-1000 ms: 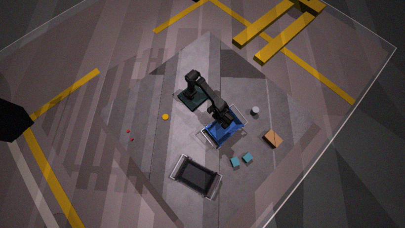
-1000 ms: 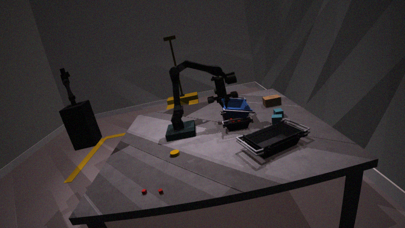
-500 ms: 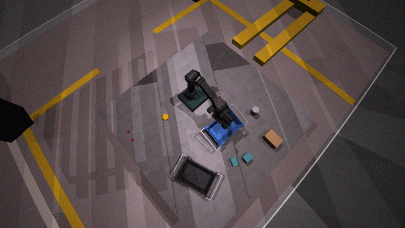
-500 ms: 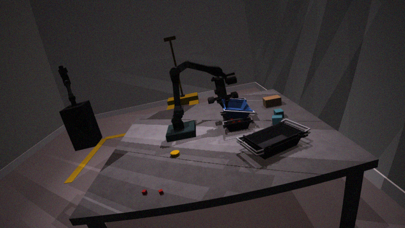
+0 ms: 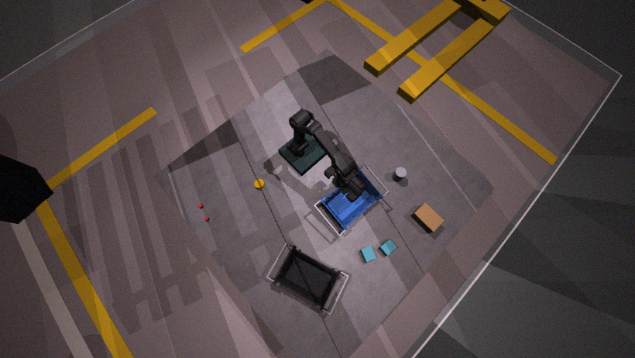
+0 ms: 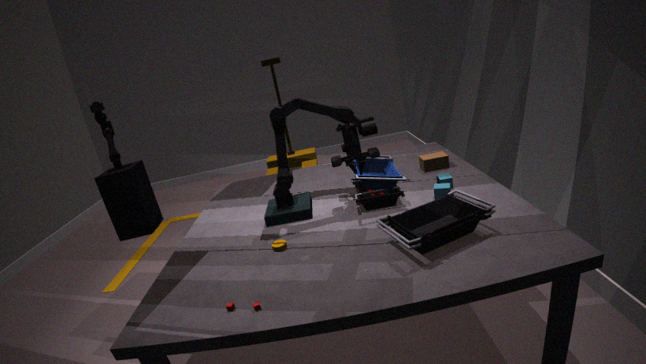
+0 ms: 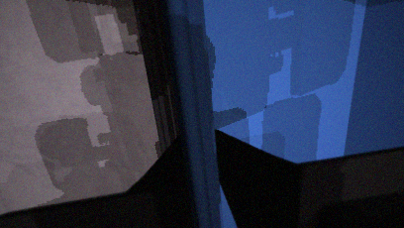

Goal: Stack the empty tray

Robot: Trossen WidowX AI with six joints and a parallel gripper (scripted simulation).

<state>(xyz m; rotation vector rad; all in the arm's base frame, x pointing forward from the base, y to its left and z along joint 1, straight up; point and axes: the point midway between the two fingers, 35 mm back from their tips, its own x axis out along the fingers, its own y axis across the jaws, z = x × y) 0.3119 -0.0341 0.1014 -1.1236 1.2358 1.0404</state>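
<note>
My gripper (image 5: 344,183) (image 6: 358,169) (image 7: 198,141) is shut on the long side wall of the blue tray, on the side nearest the arm base. The blue tray (image 5: 351,205) (image 6: 378,167) (image 7: 317,45) is empty and looks roughly level, with its pale wire bars out over its ends. It sits directly over the loaded tray (image 6: 378,201), a dark tray with red blocks (image 6: 380,194) showing beneath the blue one. In the top view the blue tray hides the loaded one. Dark bars show near the loaded tray's rim; their exact position, and whether the blue tray touches them, I cannot tell.
A second black tray (image 5: 306,275) (image 6: 445,221) with bars out stands towards the front. Two teal blocks (image 5: 368,253) (image 6: 442,190), an orange box (image 5: 428,217) (image 6: 433,161) and a grey cylinder (image 5: 400,173) stand around. A yellow disc (image 5: 259,184) (image 6: 279,245) and two red cubes (image 5: 200,205) (image 6: 230,306) lie elsewhere.
</note>
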